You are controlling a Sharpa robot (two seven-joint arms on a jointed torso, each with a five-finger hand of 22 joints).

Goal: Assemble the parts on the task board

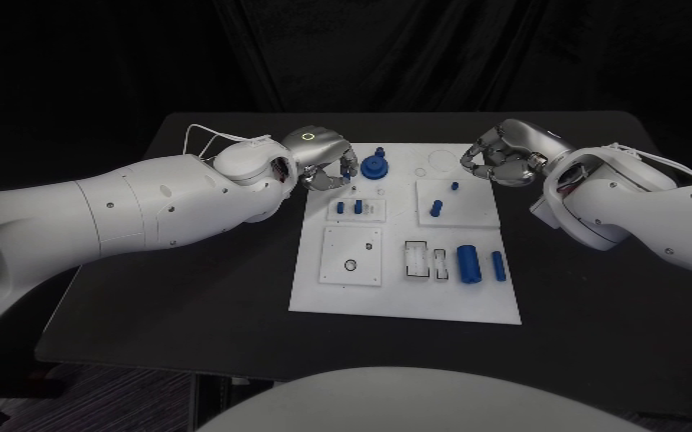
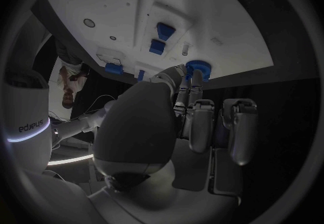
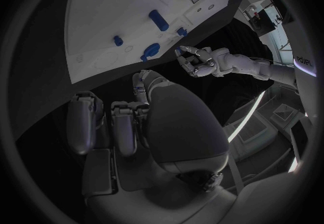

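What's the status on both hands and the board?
Left hand at the blue knob part on the task board's far edge, grip unclear. Right hand curled, holding nothing, at far right corner. Nothing in the way.

task board (image 1: 408, 282): 1 | blue parts (image 1: 469, 262): about 8 | hands (image 1: 325, 158): 2

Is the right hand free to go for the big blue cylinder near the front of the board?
Probably yes: the right hand holds nothing, and nothing stands between it and the blue cylinder on the board.

The left hand (image 1: 326, 159) hides the task board's (image 1: 411, 302) far left corner; whether its fingers touch the blue part (image 1: 375, 165) is unclear.
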